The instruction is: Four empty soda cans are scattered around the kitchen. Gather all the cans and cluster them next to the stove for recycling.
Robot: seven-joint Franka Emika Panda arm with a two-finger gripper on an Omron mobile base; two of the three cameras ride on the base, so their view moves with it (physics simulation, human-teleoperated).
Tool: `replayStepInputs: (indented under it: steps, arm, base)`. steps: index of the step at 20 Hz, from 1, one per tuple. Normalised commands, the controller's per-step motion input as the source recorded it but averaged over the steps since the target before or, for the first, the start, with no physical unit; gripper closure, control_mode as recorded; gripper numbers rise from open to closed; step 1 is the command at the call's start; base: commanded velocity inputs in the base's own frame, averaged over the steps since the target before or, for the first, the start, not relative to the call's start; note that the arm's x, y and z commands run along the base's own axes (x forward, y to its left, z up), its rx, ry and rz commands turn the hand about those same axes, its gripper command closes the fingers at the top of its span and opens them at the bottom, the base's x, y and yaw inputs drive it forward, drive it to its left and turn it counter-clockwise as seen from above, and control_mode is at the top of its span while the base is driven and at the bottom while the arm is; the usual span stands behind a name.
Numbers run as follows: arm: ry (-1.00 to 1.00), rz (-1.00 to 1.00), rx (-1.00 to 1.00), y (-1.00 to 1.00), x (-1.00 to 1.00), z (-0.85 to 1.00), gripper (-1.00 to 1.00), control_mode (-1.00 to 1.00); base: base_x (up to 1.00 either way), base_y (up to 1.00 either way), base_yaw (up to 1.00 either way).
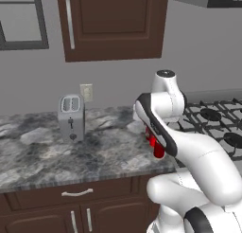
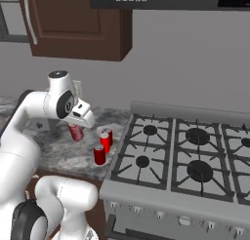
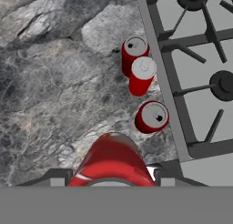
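Jaws of the gripper point(image 3: 110, 178) were clamped on a soda can point(image 3: 111, 161); beyond them, three more cans point(image 3: 144, 76) stood upright on the counter point(image 3: 50, 95), beside the stove point(image 3: 200, 73).

three cans point(image 3: 144, 77) crowd the table point(image 3: 54, 95) edge beside the stove point(image 3: 200, 73); open marble lies left of them, toaster point(image 1: 71, 117) well apart.
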Motion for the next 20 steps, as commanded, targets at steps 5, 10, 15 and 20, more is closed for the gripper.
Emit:
replayStepInputs:
  steps: [5,10,15,20]
  arm:
    - [0.02,-0.03,0.0,0.15,0.4,-0.12,1.0,-1.0]
    - [0.05,-0.11,0.0,0.11,0.64,-0.29,1.0,-1.0]
    - [0.16,0.0,-0.01,0.0,0.34,-0.43,1.0,-1.0]
    - [0.13,0.0,-0.03,0.0,0.3,-0.52,1.0,-1.0]
  base:
    - [0.0,0.0,0.0]
    - [0.0,0.0,0.0]
    - [0.0,0.0,0.0]
    - [0.0,0.0,0.0]
